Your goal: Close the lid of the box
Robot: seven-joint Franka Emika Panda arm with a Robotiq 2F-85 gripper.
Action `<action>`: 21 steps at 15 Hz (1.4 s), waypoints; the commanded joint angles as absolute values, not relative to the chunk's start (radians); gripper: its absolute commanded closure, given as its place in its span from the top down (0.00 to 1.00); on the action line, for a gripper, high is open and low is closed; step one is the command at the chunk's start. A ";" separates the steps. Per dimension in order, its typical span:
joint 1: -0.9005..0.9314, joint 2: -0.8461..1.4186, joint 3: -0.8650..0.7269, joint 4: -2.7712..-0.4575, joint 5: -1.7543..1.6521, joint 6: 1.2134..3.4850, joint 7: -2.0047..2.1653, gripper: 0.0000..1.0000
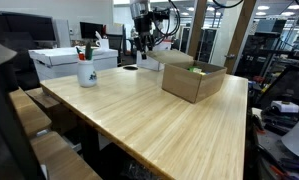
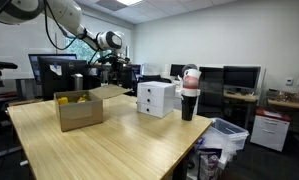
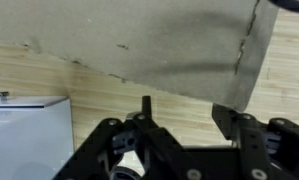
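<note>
The brown cardboard box (image 1: 196, 80) stands on the wooden table and shows in both exterior views (image 2: 79, 112). Its top is open, with yellow and green items inside. One lid flap (image 1: 173, 58) lies folded outward toward the arm (image 2: 110, 92). In the wrist view this flap (image 3: 149, 40) fills the upper part of the picture. My gripper (image 1: 141, 46) hovers beside that flap (image 2: 117, 72). Its two black fingers are spread and empty just below the flap's edge (image 3: 187, 112).
A white box stands on the table near the arm, showing in the wrist view (image 3: 24, 135). A white mug (image 1: 86, 71) (image 2: 189, 98) holds items. Monitors and chairs surround the table (image 1: 139, 115).
</note>
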State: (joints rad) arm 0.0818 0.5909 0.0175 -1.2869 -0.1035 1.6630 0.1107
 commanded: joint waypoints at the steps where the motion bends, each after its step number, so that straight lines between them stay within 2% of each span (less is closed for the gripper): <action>1: 0.088 0.535 0.017 -1.323 -0.074 1.599 0.142 0.36; 3: 0.088 0.518 0.019 -1.328 -0.058 1.567 0.152 0.26; 4: 0.092 0.507 0.021 -1.330 -0.051 1.550 0.163 0.29; 7: 0.098 0.480 0.025 -1.334 -0.032 1.508 0.178 0.25; 8: 0.105 0.464 0.026 -1.342 -0.026 1.496 0.195 0.26; 9: 0.109 0.449 0.027 -1.353 -0.020 1.491 0.207 0.34; 10: 0.110 0.430 0.028 -1.367 -0.013 1.492 0.219 0.49; 11: 0.114 0.412 0.029 -1.381 -0.010 1.489 0.232 0.49; 19: 0.118 0.195 0.033 -1.633 0.053 1.551 0.361 0.96; 21: 0.114 0.150 0.032 -1.689 0.065 1.555 0.388 1.00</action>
State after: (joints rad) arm 0.1225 0.2689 0.0329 -1.5308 0.0294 1.5057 0.3372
